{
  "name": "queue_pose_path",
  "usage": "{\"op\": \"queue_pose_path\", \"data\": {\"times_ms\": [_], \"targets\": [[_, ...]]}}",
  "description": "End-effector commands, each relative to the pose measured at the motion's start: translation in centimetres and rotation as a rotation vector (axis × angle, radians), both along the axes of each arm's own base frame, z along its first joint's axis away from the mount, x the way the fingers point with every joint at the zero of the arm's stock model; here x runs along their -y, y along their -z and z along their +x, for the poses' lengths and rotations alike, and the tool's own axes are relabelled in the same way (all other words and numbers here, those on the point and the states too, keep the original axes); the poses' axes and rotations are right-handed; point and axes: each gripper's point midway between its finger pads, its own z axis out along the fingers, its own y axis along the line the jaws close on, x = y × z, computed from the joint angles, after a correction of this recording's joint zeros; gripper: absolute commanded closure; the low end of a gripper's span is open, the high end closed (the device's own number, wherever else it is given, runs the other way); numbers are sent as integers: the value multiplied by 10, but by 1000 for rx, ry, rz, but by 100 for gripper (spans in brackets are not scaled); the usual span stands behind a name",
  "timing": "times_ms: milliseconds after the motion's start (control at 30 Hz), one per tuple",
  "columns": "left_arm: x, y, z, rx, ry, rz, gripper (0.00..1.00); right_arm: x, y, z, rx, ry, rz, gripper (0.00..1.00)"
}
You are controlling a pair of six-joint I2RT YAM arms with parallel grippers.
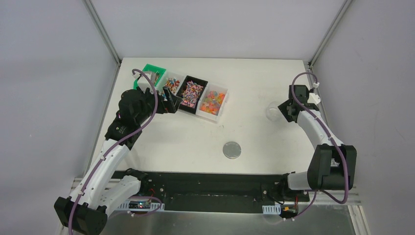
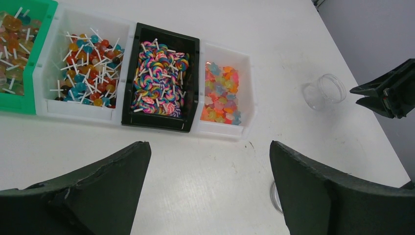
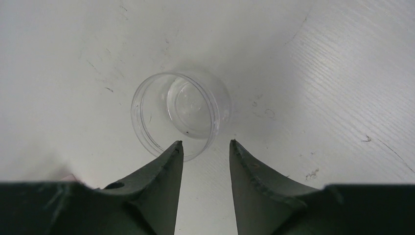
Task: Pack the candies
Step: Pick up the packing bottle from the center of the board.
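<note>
Candies: none packed as things lie; all sit in four bins at the far left of the table.

1. Nearest the arm bases, a grey lid disc lies flat on the table, apart from everything else.
2. Right gripper: fingers parted by a narrow gap and empty, with the tips just short of a clear round cup. The cup stands open side up and has nothing in it.
3. Left gripper: jaws spread wide and empty, held above the table just on the near side of the bins.
4. Bins, left to right in the left wrist view: green bin, white bin of stick lollipops, black bin of swirl lollipops, and an end white bin of gummy pieces. They stand side by side and touching.

Risks, as judged:
- The right jaw gap looks narrower than the cup. If the gripper advances as set, it would likely shove or tip the light cup instead of gripping it.
- Each sweet is far smaller than the left fingers. A pinch may take several, or none, and the crossed sticks could drag neighbours out over the bin wall.
- A low approach could catch a bin rim and shift the row.
- The cup is well apart from the bins, so a sweet held loosely may drop on the way across.
</note>
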Motion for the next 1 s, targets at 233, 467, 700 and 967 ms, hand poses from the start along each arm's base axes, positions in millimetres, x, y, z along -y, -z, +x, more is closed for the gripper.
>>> {"op": "queue_pose_path", "data": {"times_ms": [233,467,700,967], "targets": [[0,-10,-2,37,-2,-12,4,-13,17,22,71,-42,89,63],[0,-9,-2,35,0,-13,4,-12,28,20,40,-37,80,67],[0,-8,0,30,-2,-12,4,-14,34,18,14,-67,79,78],[-1,-7,0,27,-9,-11,4,-12,5,18,72,-142,21,92]]}}
